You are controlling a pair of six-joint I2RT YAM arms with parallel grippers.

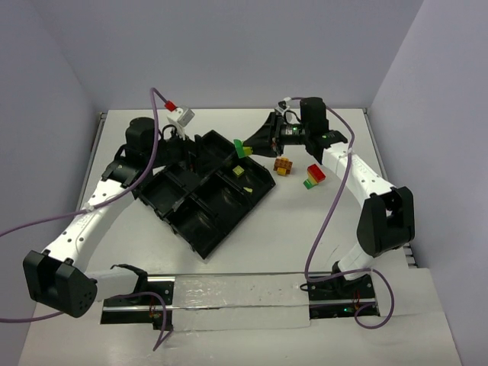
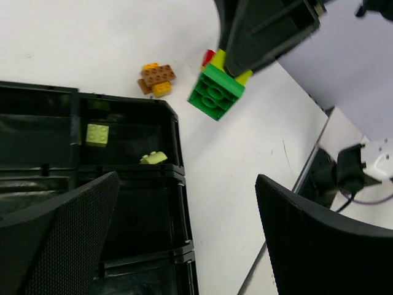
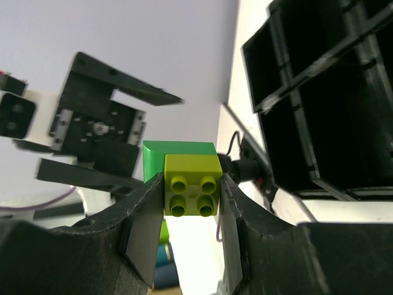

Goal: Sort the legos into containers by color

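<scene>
Table (image 1: pixel 305 229): white matte top, lightly scuffed. Back wall (image 1: pixel 229 46), left wall (image 1: pixel 38 114) and right wall (image 1: pixel 442 114): plain pale lavender-grey, closing in the table's far edge and both side edges. Light: even, with soft shadows; source possibly overhead.

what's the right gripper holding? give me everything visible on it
Two glossy plastic bricks held as one: a green brick and a lime 2x2 brick, the lime one showing four round studs. How they join is hidden. The right gripper is shut on the lime brick's sides, with the green one against its back. The pair hangs tilted in the air, touching nothing else, near the tray's far edge. Whether it is over a compartment is unclear.
</scene>
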